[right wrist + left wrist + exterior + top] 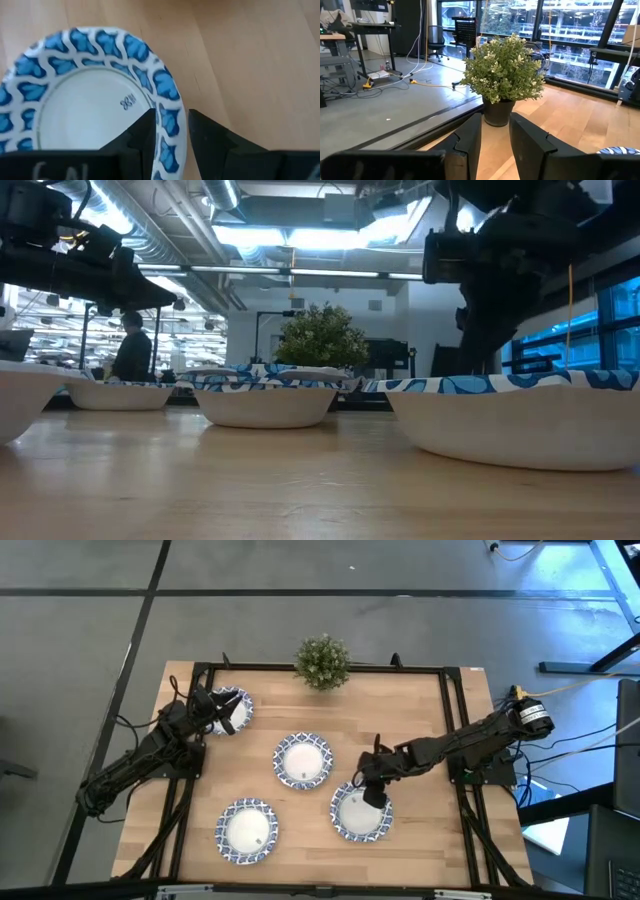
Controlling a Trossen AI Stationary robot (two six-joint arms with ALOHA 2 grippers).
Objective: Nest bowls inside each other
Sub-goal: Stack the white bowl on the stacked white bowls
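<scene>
Near the front-right of the table: right gripper [372,792] just above a bowl rim.
My read: its fingers [145,135] are parted above the rim of the front-right bowl [360,813], not yet closing on it. Other bowls: centre [303,760], front-left [247,830], back-left [230,710] under the left gripper [212,708], whose fingers stand slightly parted, holding nothing. Risk: a thin-rim pinch slips or tips the bowl on lift, and a tilted carry could clip the centre bowl.
</scene>
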